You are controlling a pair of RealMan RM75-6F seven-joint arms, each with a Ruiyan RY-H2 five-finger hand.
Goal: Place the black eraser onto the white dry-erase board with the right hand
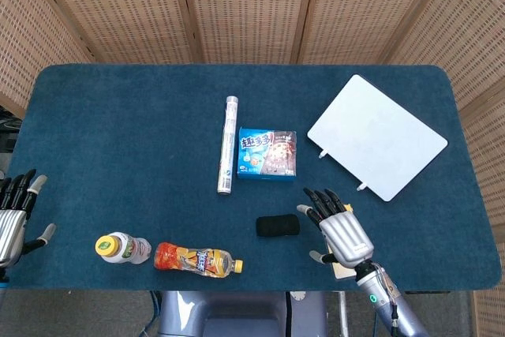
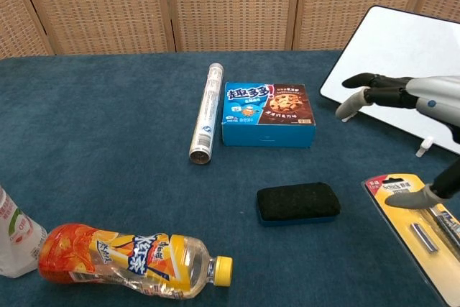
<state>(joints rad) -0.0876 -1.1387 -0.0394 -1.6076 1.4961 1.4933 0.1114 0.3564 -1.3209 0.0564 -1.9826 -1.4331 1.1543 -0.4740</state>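
Note:
The black eraser [image 1: 277,225] [image 2: 297,201] lies flat on the blue table, in front of the cookie box. The white dry-erase board [image 1: 376,136] [image 2: 402,70] rests at the right rear on small feet. My right hand [image 1: 337,229] [image 2: 413,98] hovers open, fingers spread, just right of the eraser and above the razor pack, touching nothing. My left hand [image 1: 14,215] waits open at the table's front left edge, far from both objects.
A cookie box [image 1: 267,153] and a white tube [image 1: 227,144] lie mid-table. A yellow razor pack [image 2: 422,225] sits under the right hand. An orange drink bottle [image 1: 196,259] lies and a white bottle [image 1: 121,247] stands at the front left.

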